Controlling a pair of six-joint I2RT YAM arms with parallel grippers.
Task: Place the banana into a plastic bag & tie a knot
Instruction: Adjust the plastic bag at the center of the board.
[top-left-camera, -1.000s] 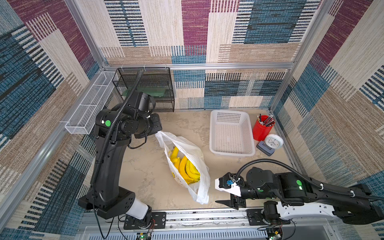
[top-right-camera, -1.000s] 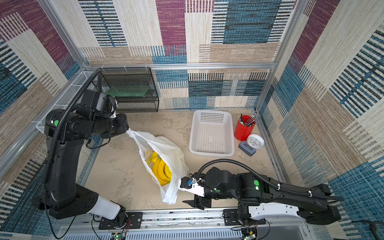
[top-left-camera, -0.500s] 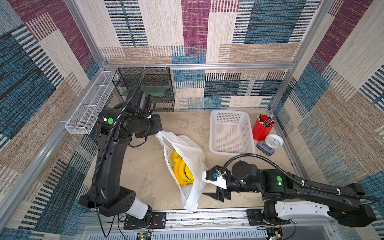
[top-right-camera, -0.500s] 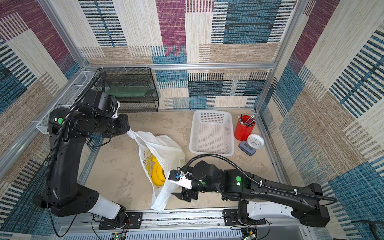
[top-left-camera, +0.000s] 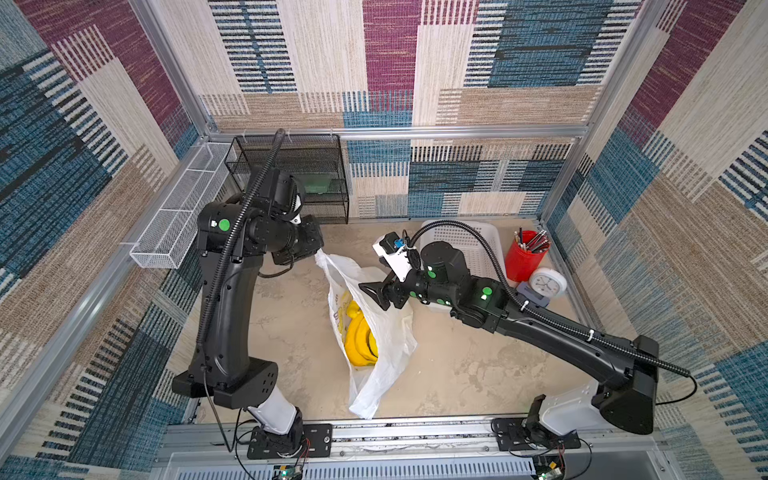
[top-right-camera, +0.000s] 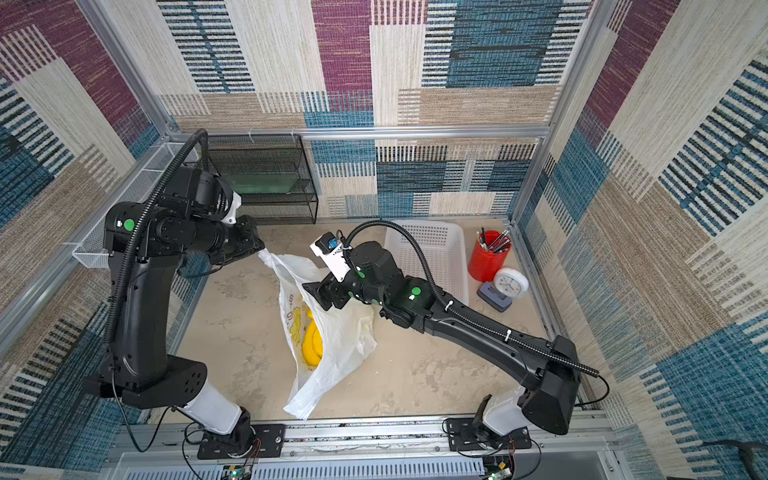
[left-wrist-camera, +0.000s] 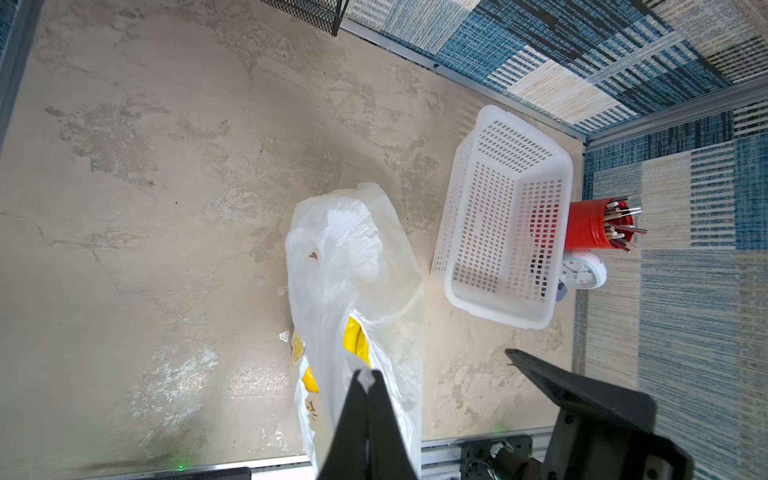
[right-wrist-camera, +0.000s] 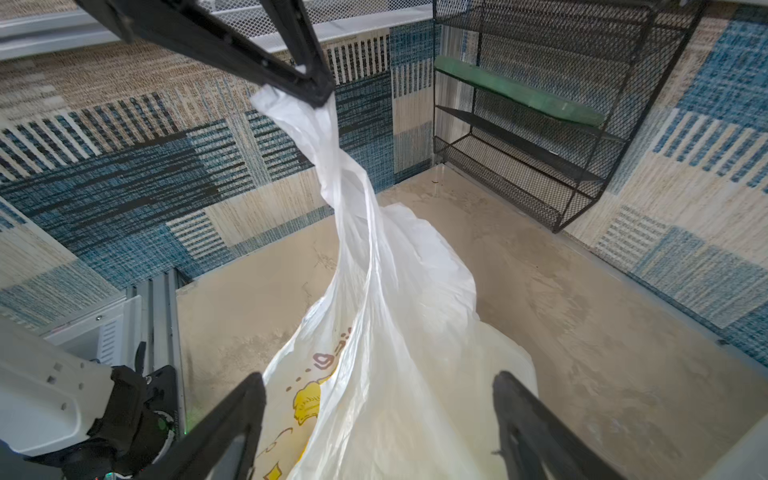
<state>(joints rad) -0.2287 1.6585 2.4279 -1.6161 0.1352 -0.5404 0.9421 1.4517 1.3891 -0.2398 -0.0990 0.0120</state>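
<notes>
Up front by the rail, the plastic bag (top-left-camera: 374, 374) slumps on the worktop (top-left-camera: 457, 365): thin, limp, slippery film, weighted only by the banana bunch (top-left-camera: 359, 340) inside, likely best taken by bunched film near its mouth. Over its middle the right claw (right-wrist-camera: 376, 386) gapes wide, empty, film between its jaws. Farthest, the left claw (left-wrist-camera: 368, 376) grips the twisted handle strip (right-wrist-camera: 332, 158) aloft.

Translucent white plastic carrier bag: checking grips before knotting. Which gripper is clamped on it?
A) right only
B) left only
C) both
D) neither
B: the left gripper is shut on the plastic bag's twisted handle strip; the right gripper stands open, bag between its jaws.
</notes>
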